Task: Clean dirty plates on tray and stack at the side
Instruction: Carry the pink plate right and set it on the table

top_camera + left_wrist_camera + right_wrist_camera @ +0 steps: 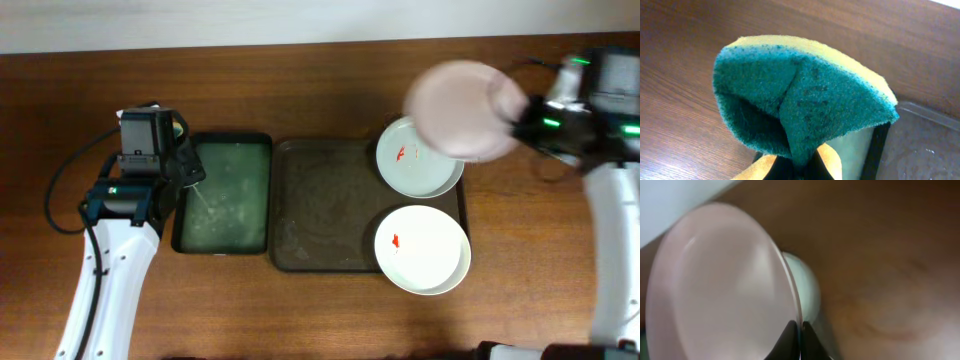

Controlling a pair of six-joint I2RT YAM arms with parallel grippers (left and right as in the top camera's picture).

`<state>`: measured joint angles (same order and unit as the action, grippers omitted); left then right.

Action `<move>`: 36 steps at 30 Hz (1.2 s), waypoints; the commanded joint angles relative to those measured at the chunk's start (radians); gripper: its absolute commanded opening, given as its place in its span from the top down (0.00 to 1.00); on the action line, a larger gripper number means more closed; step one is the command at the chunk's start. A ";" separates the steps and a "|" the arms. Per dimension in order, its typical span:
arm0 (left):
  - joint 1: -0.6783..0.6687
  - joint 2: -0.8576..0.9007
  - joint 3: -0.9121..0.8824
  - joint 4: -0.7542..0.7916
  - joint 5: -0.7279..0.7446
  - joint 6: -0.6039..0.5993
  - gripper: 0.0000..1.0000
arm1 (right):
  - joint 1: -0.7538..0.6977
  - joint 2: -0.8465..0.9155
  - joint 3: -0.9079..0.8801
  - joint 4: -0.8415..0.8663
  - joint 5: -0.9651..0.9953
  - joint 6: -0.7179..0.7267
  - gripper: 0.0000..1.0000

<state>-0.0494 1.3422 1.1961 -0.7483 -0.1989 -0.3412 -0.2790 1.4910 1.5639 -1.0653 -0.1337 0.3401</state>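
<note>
Viewing near to far, I note: near plate (421, 248), red-smeared, on the tray (320, 205), right end; far plate (415, 165), smeared, just behind it. My left gripper (188, 168) clamps a sponge (805, 95). My right gripper (801, 339) pinches the third plate (460, 105) by its rim, above the far plate.

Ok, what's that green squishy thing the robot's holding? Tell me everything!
It's a sponge: rough dark green scrubbing face, soft yellow foam behind. The left gripper is shut on its lower end, so it folds into a crease and fans out above. It is held over the wooden table, beside the black tray.
</note>
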 commanded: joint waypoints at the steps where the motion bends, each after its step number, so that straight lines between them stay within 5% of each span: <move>1: -0.001 0.022 0.020 0.004 0.027 -0.002 1.00 | -0.229 0.039 -0.037 -0.044 -0.020 0.010 0.96; 7: -0.001 0.023 0.020 0.004 0.027 -0.002 1.00 | -0.453 0.164 -0.121 -0.036 -0.002 0.009 0.95; 16: -0.001 0.023 0.020 0.005 0.027 -0.002 1.00 | -0.432 0.389 -0.145 0.023 -0.011 -0.048 0.95; 18: -0.001 0.023 0.020 0.005 0.027 -0.002 1.00 | -0.421 0.409 -0.145 0.033 -0.009 -0.048 0.85; 20: -0.001 0.023 0.020 0.005 0.027 -0.002 1.00 | -0.422 0.408 -0.145 0.024 -0.014 -0.049 0.54; 22: -0.001 0.023 0.020 0.005 0.027 -0.002 1.00 | -0.421 0.394 -0.126 -0.015 -0.037 -0.069 0.46; 28: -0.001 0.023 0.020 0.004 0.027 -0.002 1.00 | -0.391 0.294 -0.045 -0.219 -0.069 -0.103 0.45; 36: -0.001 0.023 0.020 -0.023 0.027 -0.002 1.00 | -0.148 0.165 -0.118 -0.501 -0.065 -0.212 0.50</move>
<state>-0.0494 1.3674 1.1961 -0.7639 -0.1795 -0.3412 -0.5171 1.6939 1.4956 -1.5391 -0.1902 0.1814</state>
